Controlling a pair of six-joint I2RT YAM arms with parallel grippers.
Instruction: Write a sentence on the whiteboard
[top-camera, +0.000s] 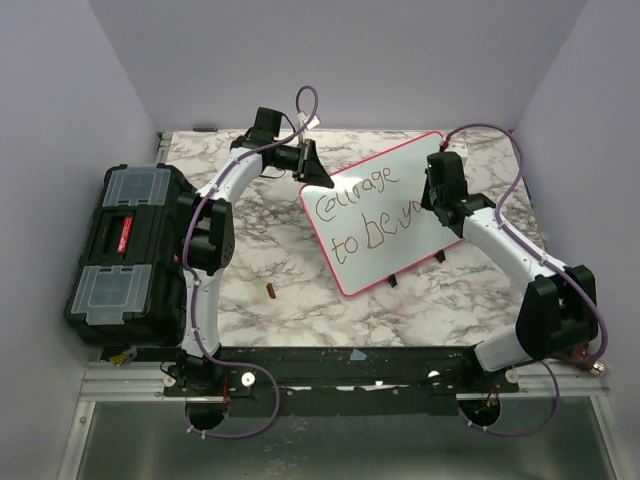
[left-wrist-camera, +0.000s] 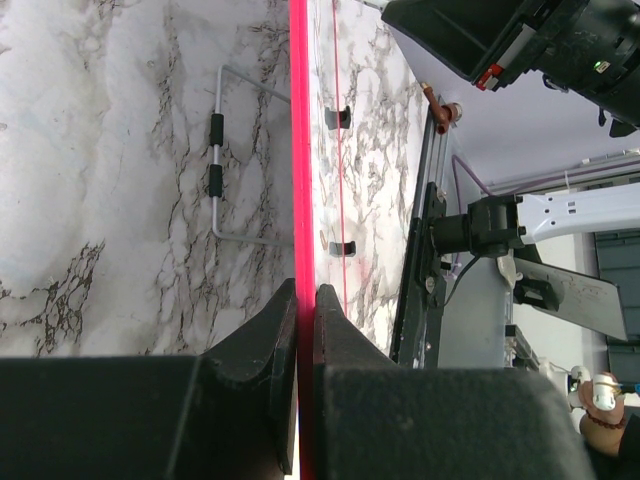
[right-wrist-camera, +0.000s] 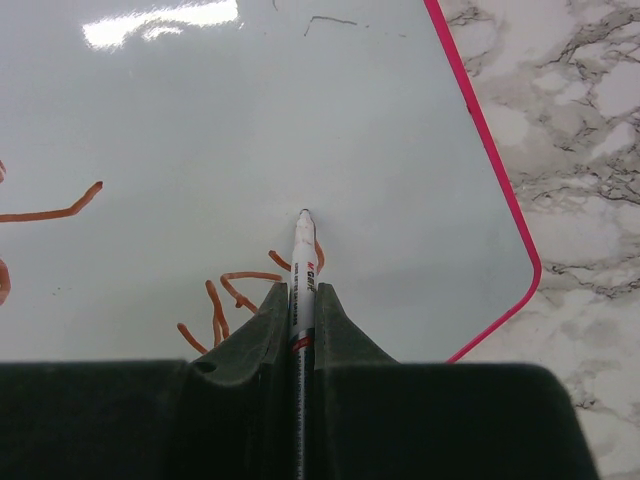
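Across veined marble counter (top-camera: 260, 320): glossy white board (top-camera: 415, 155), thin pink-red rim, rounded corners. Left pincer (left-wrist-camera: 305, 295) pinching rim; right pincer (right-wrist-camera: 302, 295) clamped on slim white marker (right-wrist-camera: 303, 260), tip touching board beside reddish-brown lettering (right-wrist-camera: 250, 275).

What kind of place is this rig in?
Probably a lab test cell: plain walls box in a marble-patterned table, an aluminium mounting rail edges it, and a black toolbox sits alongside.

The whiteboard (top-camera: 386, 206), glossy white with a thin pink-red rim and rounded corners, sits skewed on the marble worktop (top-camera: 290, 270), right of the middle. The sentence (top-camera: 372, 236) crosses it in two reddish-brown handwritten lines, roughly "Courage" over "to be yo".
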